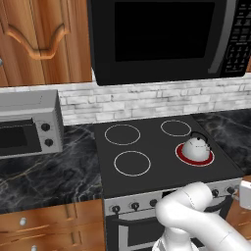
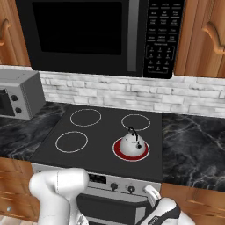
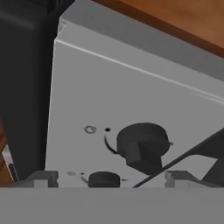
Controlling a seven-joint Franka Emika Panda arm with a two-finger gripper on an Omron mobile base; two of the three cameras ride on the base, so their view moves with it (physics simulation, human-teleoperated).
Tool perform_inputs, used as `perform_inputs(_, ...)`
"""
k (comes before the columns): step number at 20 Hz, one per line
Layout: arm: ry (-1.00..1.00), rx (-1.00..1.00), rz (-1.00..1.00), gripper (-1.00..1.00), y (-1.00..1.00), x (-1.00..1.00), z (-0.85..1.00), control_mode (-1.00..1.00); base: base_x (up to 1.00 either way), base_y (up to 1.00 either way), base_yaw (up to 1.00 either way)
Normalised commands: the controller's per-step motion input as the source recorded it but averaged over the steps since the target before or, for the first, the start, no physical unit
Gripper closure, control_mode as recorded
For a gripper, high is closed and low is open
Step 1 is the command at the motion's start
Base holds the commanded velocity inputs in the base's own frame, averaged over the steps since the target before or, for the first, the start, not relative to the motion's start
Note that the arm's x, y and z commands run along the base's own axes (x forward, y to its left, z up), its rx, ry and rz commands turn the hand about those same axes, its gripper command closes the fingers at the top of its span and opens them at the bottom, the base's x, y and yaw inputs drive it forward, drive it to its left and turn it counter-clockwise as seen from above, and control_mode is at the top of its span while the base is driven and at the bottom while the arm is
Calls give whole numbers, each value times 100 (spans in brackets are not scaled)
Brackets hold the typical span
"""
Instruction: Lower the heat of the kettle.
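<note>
The small white-grey kettle (image 1: pixel 196 147) (image 2: pixel 131 142) with its thin black handle stands on the front-right burner (image 1: pixel 182 156), whose ring glows red. My gripper (image 1: pixel 240 192) (image 2: pixel 150 194) (image 3: pixel 111 178) is low in front of the stove's silver control panel (image 3: pixel 131 100), at its right end, and is open. In the hand view a dark round knob (image 3: pixel 142 146) sits close ahead, just above the gap between my fingertips (image 3: pixel 43 178), apart from them. A second, smaller-looking knob (image 3: pixel 104 178) shows lower down between the tips.
The black cooktop (image 1: pixel 152 142) has three unlit burner rings. A row of knobs (image 1: pixel 135 206) runs along the stove front. A silver toaster oven (image 1: pixel 29 130) stands on the dark marble counter (image 1: pixel 49 171) to the left. A black microwave (image 1: pixel 162 39) hangs above.
</note>
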Motion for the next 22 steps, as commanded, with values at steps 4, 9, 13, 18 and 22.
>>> perform_inputs(4, 0, 0, -2, -100, -25, 15, 18, -100, 0, 0, 0)
perform_inputs(9, 1, 0, -2, -100, -25, 22, 10, -100, 0, 0, 0)
perform_inputs(13, 0, 0, -2, 100, -12, 13, 0, -100, 0, 0, 0)
perform_inputs(18, 0, 0, 0, 100, 5, 7, 0, -100, 0, 0, 0)
perform_inputs(22, 0, 0, 0, 100, 28, 5, -3, -100, 0, 0, 0)
